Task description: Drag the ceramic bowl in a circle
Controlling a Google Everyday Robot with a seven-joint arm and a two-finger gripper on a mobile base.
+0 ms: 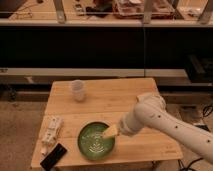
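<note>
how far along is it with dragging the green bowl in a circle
Done: nothing yet. The hand is over the right rim of the ceramic bowl, open. In hand: the approach to the rim; contact cannot be told. Left: the whole circle drag. The bowl sits near the front edge of the table.

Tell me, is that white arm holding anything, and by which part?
Nothing is gripped. The open gripper is at the right rim of the wide green glazed ceramic bowl; contact cannot be told.
</note>
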